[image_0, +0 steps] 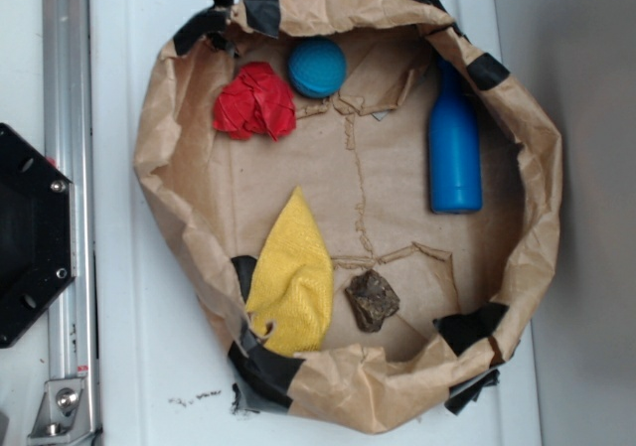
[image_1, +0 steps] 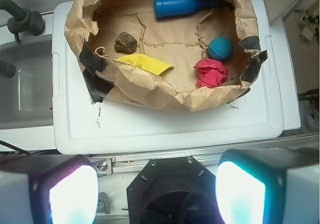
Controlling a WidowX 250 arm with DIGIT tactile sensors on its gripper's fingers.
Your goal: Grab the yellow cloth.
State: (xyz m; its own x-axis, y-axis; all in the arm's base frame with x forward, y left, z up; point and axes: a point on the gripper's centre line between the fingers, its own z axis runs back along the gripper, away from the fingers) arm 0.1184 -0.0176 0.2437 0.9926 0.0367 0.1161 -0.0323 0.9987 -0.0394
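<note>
Overhead view, left to right: a metal rail point(image_0: 68, 168) and the black robot base point(image_0: 30, 232) stand at the left edge, beside a white table point(image_0: 129, 347) that carries a shallow brown paper basin point(image_0: 159, 158) patched with black tape. Inside the basin, a crumpled red wad point(image_0: 255, 102) lies near the far rim, with a blue ball point(image_0: 317, 68) just beside it. The yellow cloth point(image_0: 291, 279) lies in the near-left part of the basin, pointed end toward the centre, its broad end resting against the paper wall and tape. A dark brown lump point(image_0: 372, 300) sits just beside the cloth, apart from it. A blue bottle point(image_0: 454, 148) lies on its side at the right. Wrist view: the gripper point(image_1: 155, 191) hangs well back from the basin, above the robot base, its two fingers point(image_1: 70, 191) spread wide apart and holding nothing.
</note>
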